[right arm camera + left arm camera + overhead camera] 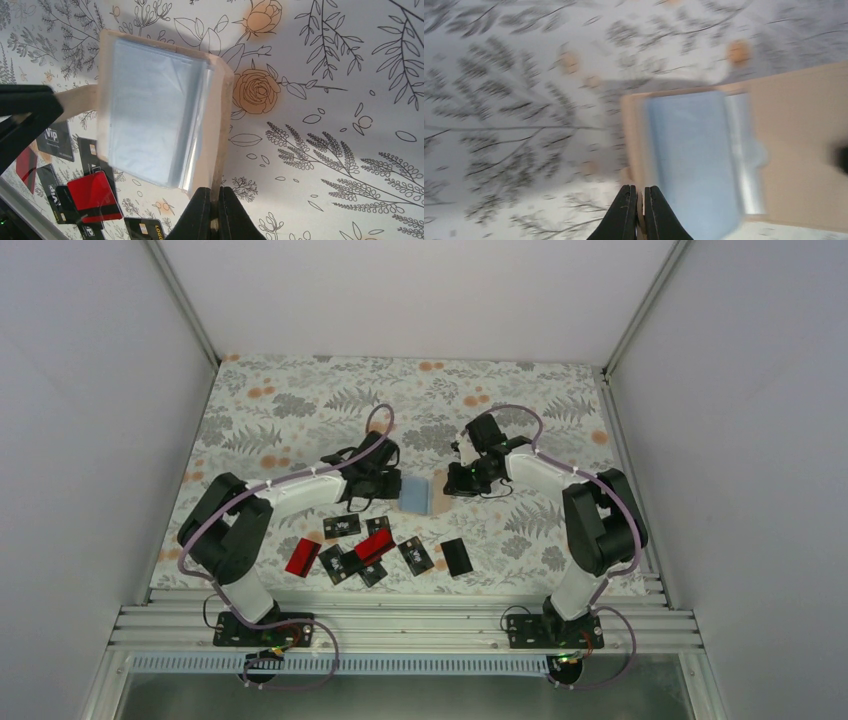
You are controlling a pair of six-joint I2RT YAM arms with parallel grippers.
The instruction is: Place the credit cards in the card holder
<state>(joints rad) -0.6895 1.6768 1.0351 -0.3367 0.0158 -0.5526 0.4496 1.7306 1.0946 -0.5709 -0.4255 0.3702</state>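
Note:
The card holder (415, 493) is open and held off the table between both grippers, light blue inside up. My left gripper (393, 486) is shut on its tan left edge; in the left wrist view the gripper (640, 194) pinches the tan rim beside the blue pocket (694, 160). My right gripper (449, 483) is shut on the opposite tan edge; it shows in the right wrist view (215, 196) below the holder (150, 110). The credit cards lie near the table's front: black ones (341, 526), a plain black one (455, 556), red ones (302, 556) (374, 548).
The floral tablecloth (300, 410) covers the table between white walls. A metal rail (400, 625) runs along the near edge. In the right wrist view a red card (95, 197) and black cards (55, 140) lie under the holder's near side.

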